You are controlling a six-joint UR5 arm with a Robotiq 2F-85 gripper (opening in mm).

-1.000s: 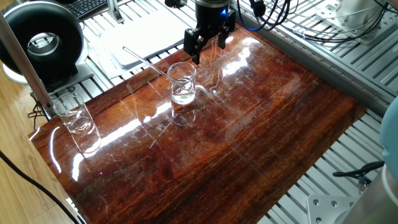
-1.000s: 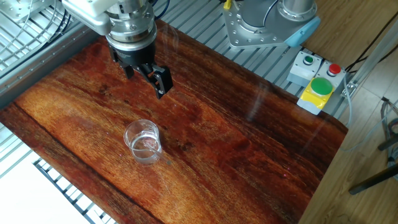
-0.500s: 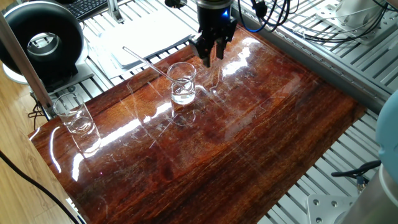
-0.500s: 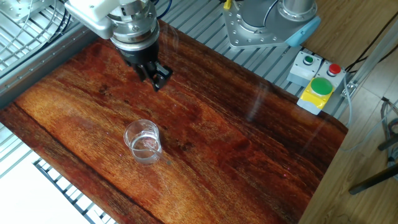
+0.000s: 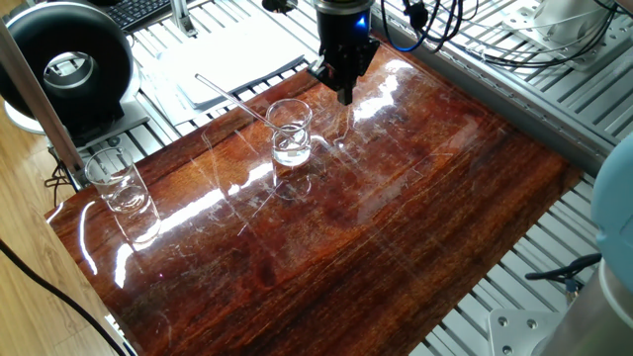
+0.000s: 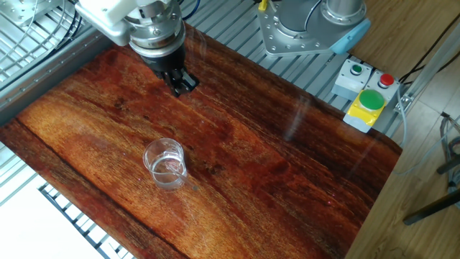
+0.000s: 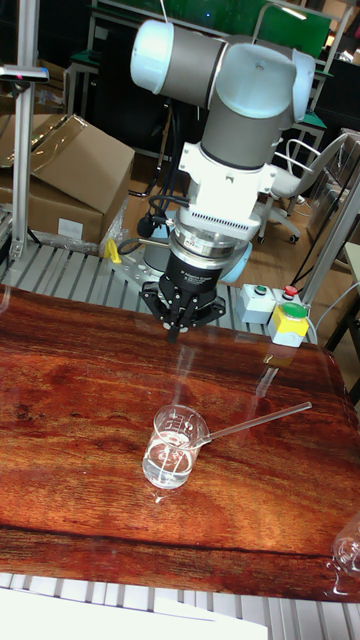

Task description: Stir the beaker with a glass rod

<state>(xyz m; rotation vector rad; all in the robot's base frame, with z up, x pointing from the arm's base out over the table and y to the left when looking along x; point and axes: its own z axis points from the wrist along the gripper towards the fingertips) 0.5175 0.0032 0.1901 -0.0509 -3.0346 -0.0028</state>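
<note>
The beaker point(image 5: 290, 132) point(image 6: 165, 164) point(image 7: 173, 447) stands upright on the wooden tabletop point(image 5: 415, 208), a little clear liquid in its bottom. The glass rod point(image 5: 229, 99) point(image 7: 255, 421) leans in it, one end inside and the other slanting out over the rim. My gripper point(image 5: 343, 91) point(image 6: 180, 86) point(image 7: 175, 330) hangs above the table beyond the beaker, apart from both beaker and rod. Its fingers are shut together with nothing between them.
A second clear beaker point(image 5: 116, 183) stands at the table's corner. Off the table are a black round device point(image 5: 69, 64), white sheets point(image 5: 237, 49) and a button box with a green button point(image 6: 370, 101). Slotted aluminium rails surround the tabletop.
The gripper's fingers have come together from open to shut, and the wrist has shifted slightly away from the beaker. Beaker and rod have not moved.
</note>
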